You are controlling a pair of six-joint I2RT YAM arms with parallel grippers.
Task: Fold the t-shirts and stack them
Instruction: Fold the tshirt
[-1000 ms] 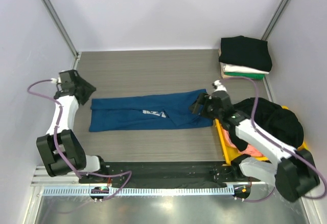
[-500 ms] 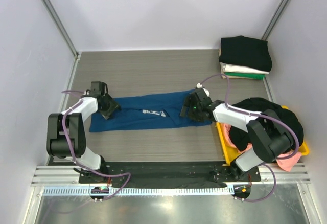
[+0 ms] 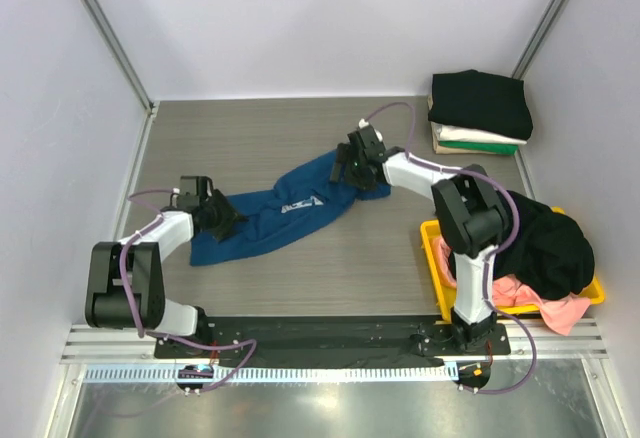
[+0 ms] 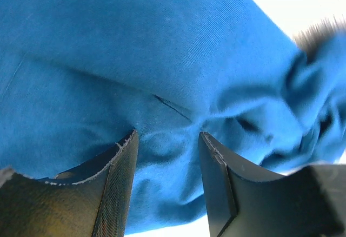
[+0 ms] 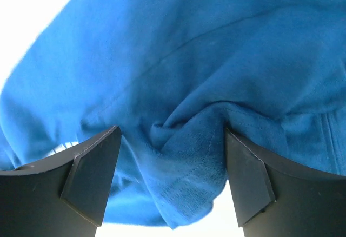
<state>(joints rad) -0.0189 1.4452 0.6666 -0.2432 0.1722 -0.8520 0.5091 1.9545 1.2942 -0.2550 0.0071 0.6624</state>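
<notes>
The dark blue t-shirt (image 3: pixel 270 223) sprawls across the counter (image 3: pixel 250 133), long axis slanting from lower left to upper right of the overhead frame, left jaws resting part open on its lower-left end, right jaws pressing wide open on bunched cloth at the other

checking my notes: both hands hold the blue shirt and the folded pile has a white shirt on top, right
No: the top external view shows a black shirt on top of the folded pile. The left hand and right hand only press on the blue shirt.
</notes>
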